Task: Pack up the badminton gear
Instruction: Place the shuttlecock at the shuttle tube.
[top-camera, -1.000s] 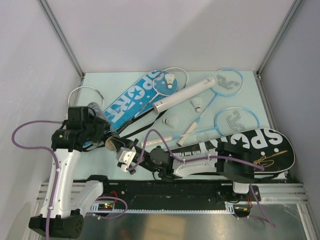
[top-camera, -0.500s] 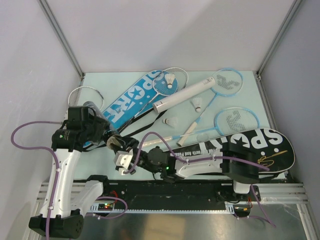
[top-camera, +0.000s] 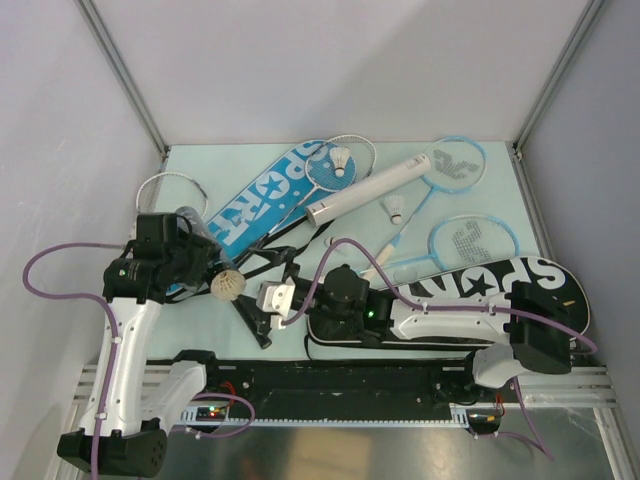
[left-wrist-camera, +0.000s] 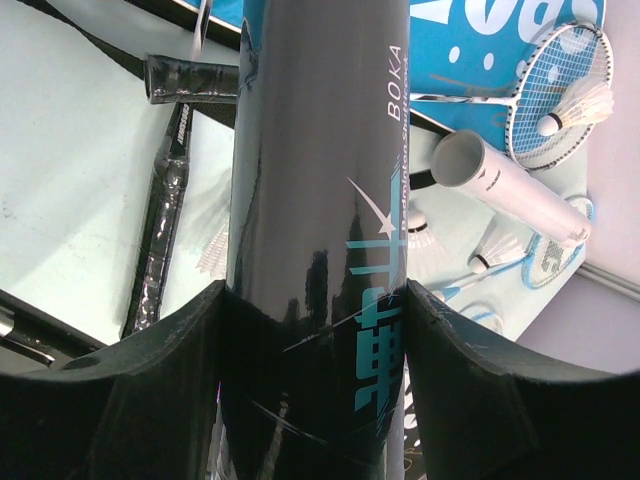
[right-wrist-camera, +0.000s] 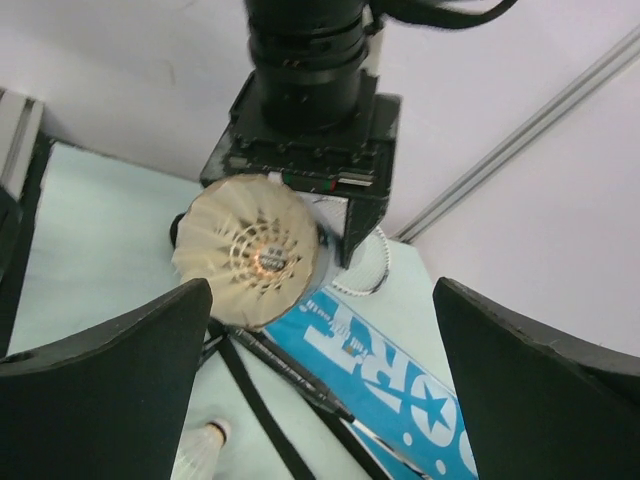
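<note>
My left gripper (left-wrist-camera: 315, 300) clamped around the black tube (left-wrist-camera: 318, 170) at the table's (top-camera: 240, 165) left side, a shuttlecock (right-wrist-camera: 252, 250) seated in the tube's mouth, my right gripper (right-wrist-camera: 320, 300) spread wide, empty, facing it.

The left end effector (left-wrist-camera: 315, 300) clamps the black tube (left-wrist-camera: 320, 180), white tube (left-wrist-camera: 510, 185) beyond.

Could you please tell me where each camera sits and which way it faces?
Top external: above and behind the bases, looking down on the table; left arm and right arm show.
Left wrist: on the left pincer, looking along the gripped black tube toward the white tube; its fingers show.
Right wrist: on the open right pincer, facing the shuttlecock at that tube's mouth; fingers show.
Shared by top and right wrist: that shuttlecock.
</note>
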